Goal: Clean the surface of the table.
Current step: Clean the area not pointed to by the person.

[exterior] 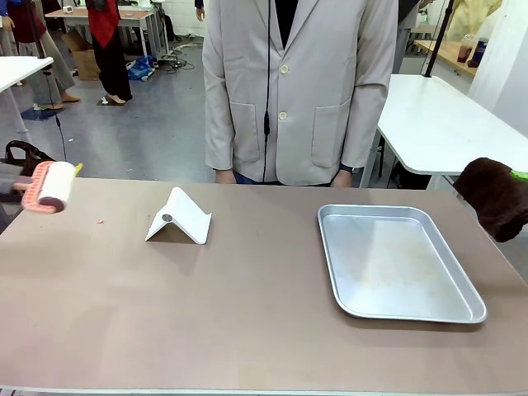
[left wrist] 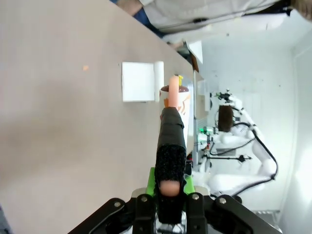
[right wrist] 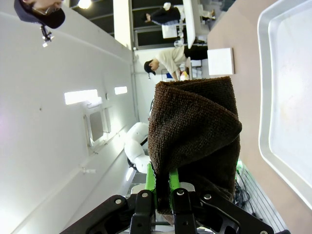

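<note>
In front of the robot, across the lower part of the front view, lies the taupe-brown table (exterior: 247, 330). A person (exterior: 301, 91) in a light grey jacket stands against its far edge, hands low at the rim. A shiny metal tray (exterior: 402, 209) lies flat on the table's right half. Just past the tray's far right corner hangs a dark brown cloth (exterior: 495, 196), bunched and pinched between the pads of the right gripper (right wrist: 162, 184). At the far left corner the left gripper (left wrist: 169, 189) clamps the black handle of a lint roller (exterior: 51, 186), pink-framed with a white roll. A white folded stand (exterior: 181, 216) sits on the table left of centre, and a tiny orange speck (exterior: 100, 221) lies between it and the roller.
</note>
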